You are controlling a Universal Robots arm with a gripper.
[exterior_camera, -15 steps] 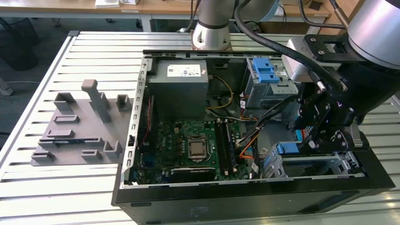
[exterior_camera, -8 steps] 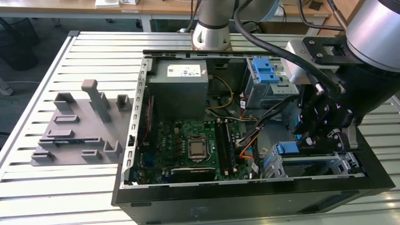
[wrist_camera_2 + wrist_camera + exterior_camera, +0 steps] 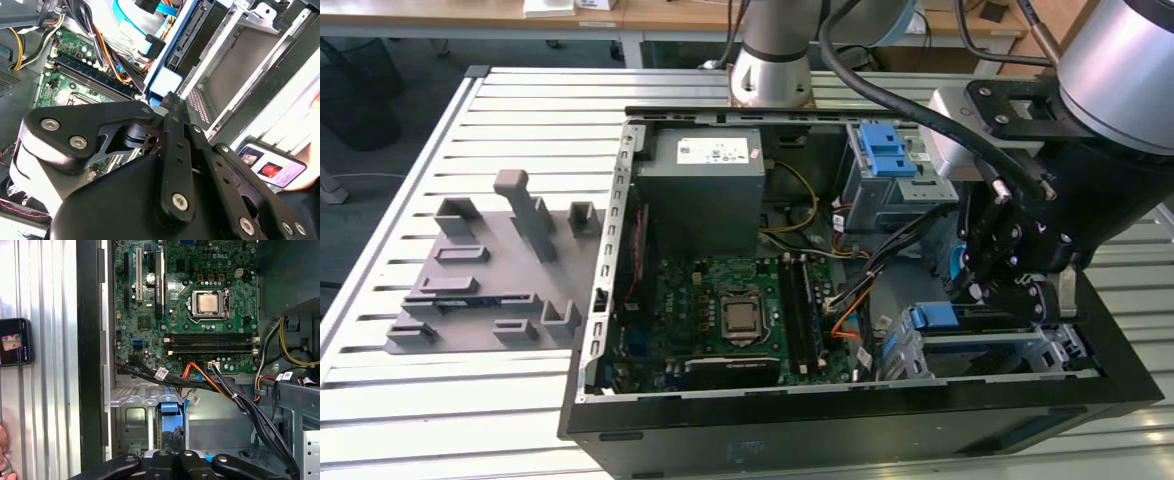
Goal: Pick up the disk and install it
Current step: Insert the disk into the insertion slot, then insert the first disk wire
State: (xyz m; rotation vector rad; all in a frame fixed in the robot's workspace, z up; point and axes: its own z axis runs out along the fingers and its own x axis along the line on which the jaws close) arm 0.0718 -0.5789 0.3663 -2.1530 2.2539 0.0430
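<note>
Pincer (image 3: 173, 439) sits over the drive bay (image 3: 1051, 350), four o'clock in the computer case (image 3: 604, 300); can't tell if it's gripping. Disk (image 3: 935, 318) on edge there, blue bracket up, probably for slotting in.

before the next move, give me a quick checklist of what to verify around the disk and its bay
1. The gripper lined up over the disk: ok.
2. The disk fully seated in the drive cage: cannot tell, its blue bracket edge is what shows.
3. The cable bundle clear of the drive cage: cannot tell, it runs close past the opening.
4. Nobody nearby: not ok, a hand is by the phone on the table.
</note>
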